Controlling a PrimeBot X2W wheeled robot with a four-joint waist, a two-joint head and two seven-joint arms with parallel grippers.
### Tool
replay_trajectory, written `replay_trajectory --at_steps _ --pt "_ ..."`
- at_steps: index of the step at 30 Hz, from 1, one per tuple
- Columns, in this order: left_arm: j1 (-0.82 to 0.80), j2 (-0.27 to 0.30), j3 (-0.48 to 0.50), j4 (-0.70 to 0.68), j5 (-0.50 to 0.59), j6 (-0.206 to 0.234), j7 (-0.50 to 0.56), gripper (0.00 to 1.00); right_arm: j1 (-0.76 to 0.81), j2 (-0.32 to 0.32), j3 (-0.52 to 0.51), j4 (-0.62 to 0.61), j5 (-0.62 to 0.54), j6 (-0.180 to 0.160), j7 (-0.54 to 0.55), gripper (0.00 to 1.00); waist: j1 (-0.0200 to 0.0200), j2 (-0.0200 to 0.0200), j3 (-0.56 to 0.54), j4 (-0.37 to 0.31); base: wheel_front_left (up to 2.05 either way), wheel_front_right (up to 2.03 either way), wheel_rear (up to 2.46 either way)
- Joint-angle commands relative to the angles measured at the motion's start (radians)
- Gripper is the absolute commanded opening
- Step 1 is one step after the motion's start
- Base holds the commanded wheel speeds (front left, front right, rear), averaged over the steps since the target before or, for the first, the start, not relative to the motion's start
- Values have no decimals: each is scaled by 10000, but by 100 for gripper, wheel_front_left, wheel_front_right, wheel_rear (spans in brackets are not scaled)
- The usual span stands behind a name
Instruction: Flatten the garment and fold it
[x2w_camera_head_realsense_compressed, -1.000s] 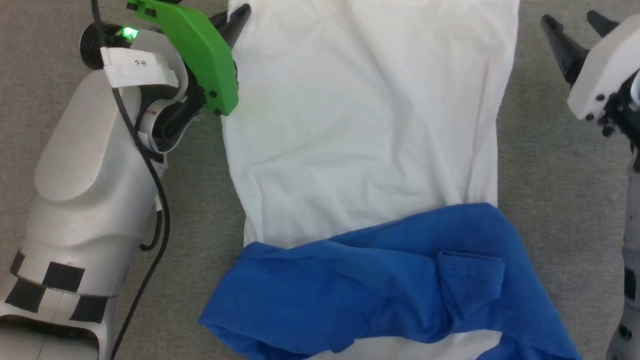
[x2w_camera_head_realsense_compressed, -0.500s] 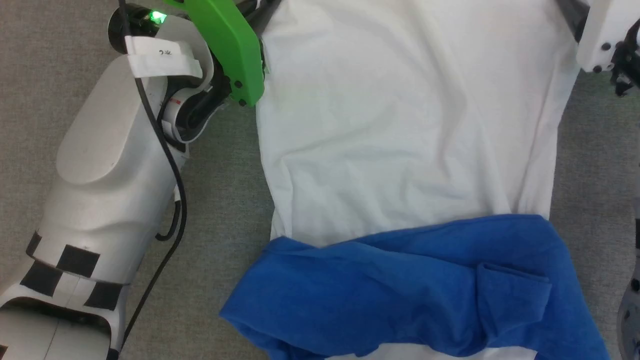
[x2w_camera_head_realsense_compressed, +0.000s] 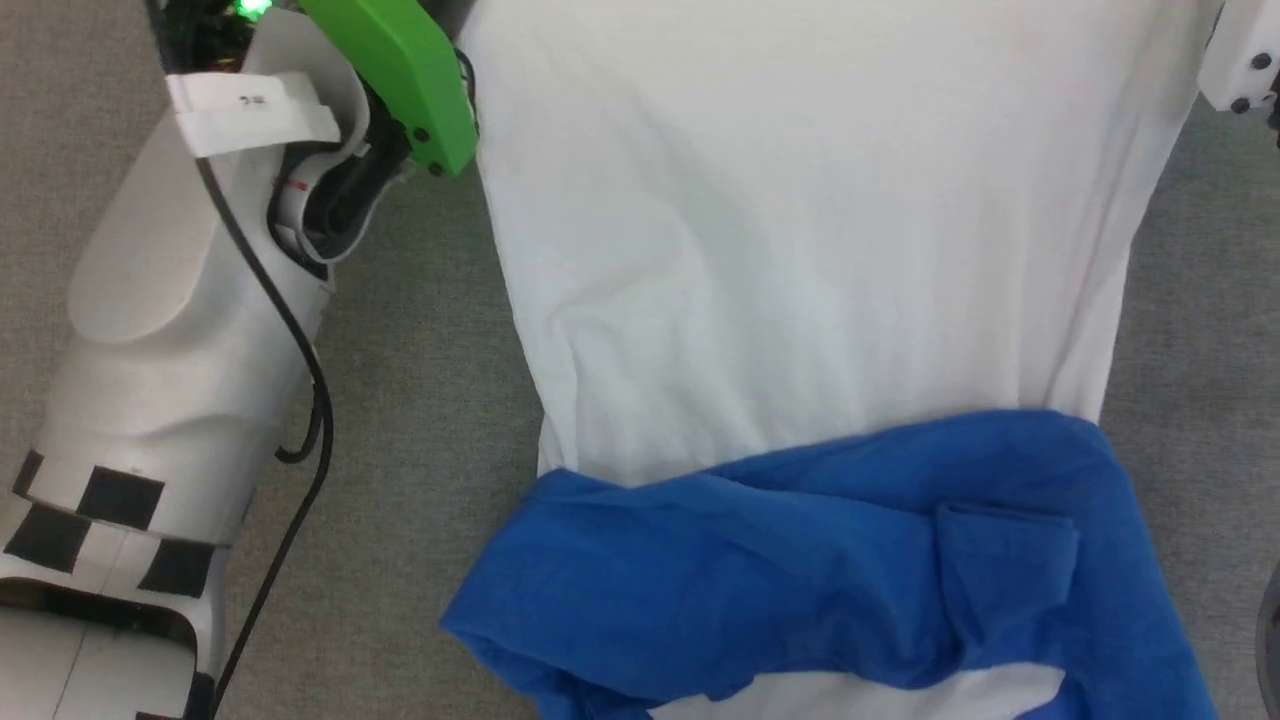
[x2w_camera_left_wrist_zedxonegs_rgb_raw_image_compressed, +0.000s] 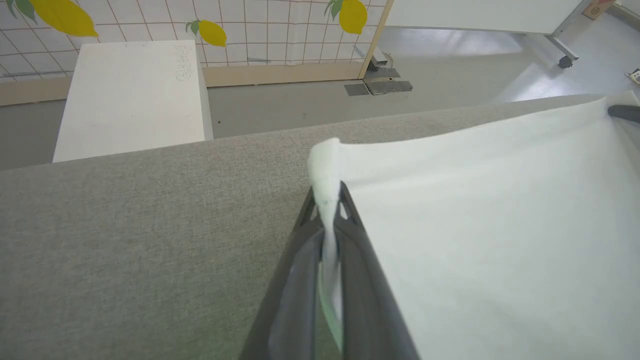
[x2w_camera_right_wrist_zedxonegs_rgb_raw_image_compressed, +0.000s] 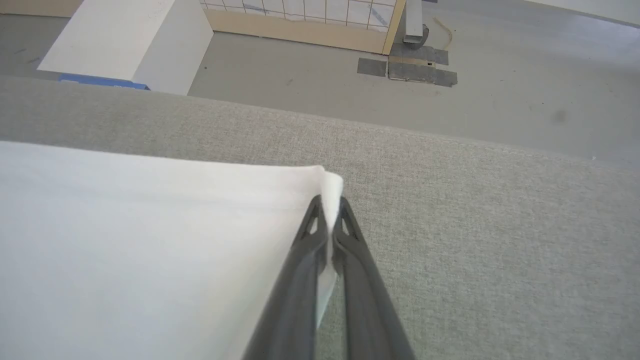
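Head view: the T-shirt (x2w_camera_head_realsense_compressed: 800, 250) lies on the grey tabletop (x2w_camera_head_realsense_compressed: 420, 400). Its white body is stretched away from the robot and its blue shoulders are bunched nearest, so the pull seems meant to smooth the body. Left wrist view: the left jaws are clamped on one white hem corner (x2w_camera_left_wrist_zedxonegs_rgb_raw_image_compressed: 325, 155), raised slightly. Right wrist view: the right jaws pinch the opposite corner (x2w_camera_right_wrist_zedxonegs_rgb_raw_image_compressed: 331, 184), so the hem runs taut between them.
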Motion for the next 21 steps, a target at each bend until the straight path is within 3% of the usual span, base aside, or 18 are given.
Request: replay_trajectory --at_steps 1,13,21 --pt "-220 124 136 104 16 33 -228 0 -198 -88 -84 56 -53 -15 -220 0 0 0 -198 -134 0 0 0" --pt "50 374 632 68 -110 43 -1740 0 25 -317 -78 226 566 -15 -1656 0 0 0 -1210 -289 0 0 0" --pt "1903 1126 457 -1655 -396 -23 -2064 0 1686 -628 510 -1107 2038 -15 -1725 0 0 0 -2428 -247 0 0 0"
